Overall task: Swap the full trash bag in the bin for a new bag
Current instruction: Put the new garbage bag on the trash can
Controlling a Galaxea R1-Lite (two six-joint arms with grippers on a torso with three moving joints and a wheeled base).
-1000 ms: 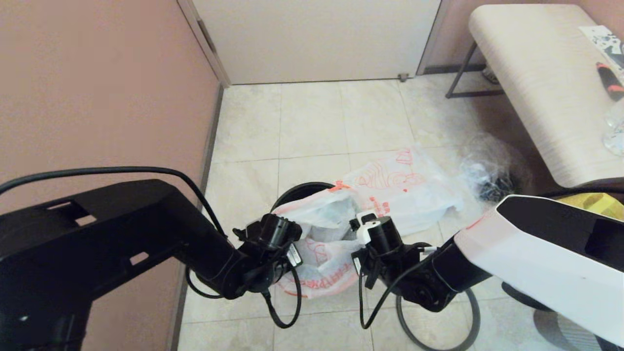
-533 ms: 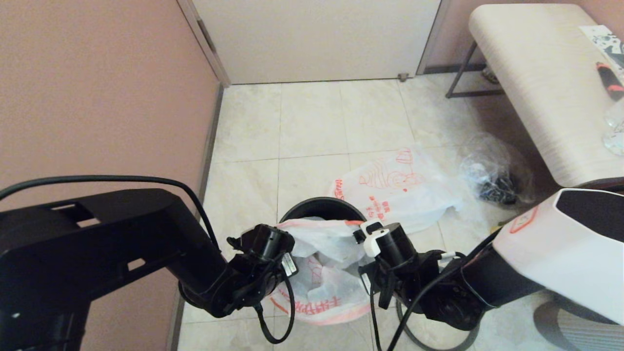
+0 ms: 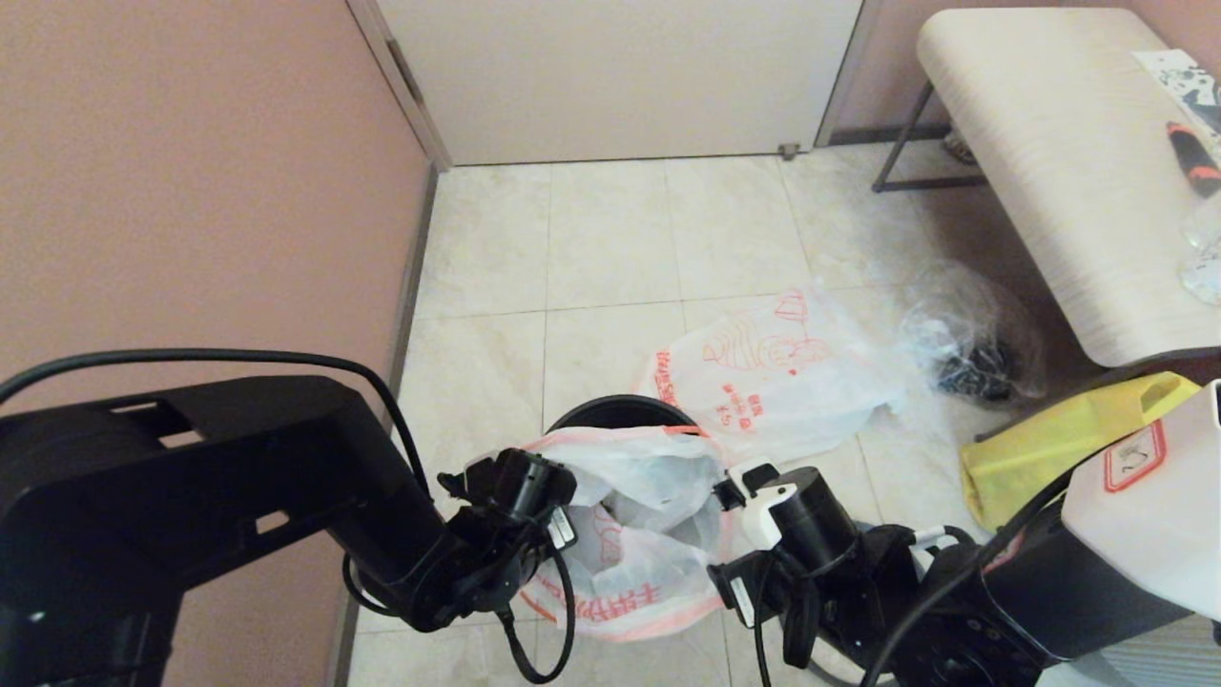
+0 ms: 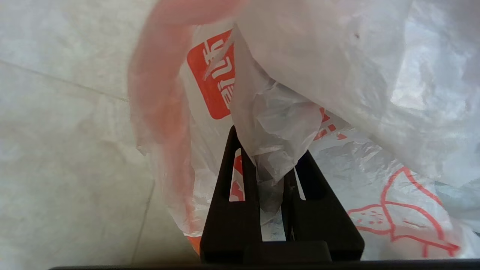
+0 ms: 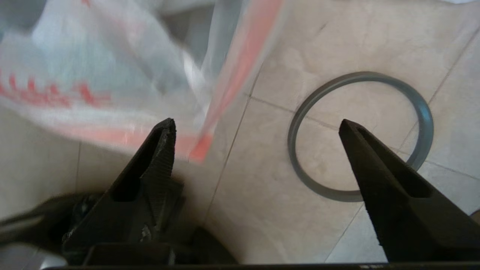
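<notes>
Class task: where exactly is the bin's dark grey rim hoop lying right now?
The rim hoop lies flat on the floor tiles, off the bin, seen in the right wrist view beyond the open right gripper.

Soft, even indoor light, no hard shadows.
The floor tiles [image 3: 610,239] carry a mild sheen; dim shade pools under the bench [image 3: 1068,172]. In the right wrist view the full trash bag [image 5: 112,63] is motion-smeared, the grey hoop [image 5: 360,135] sharper.

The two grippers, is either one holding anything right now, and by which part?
The left gripper is shut on a bunched fold of film near the mouth of the full trash bag. The right gripper is open and holds nothing.
</notes>
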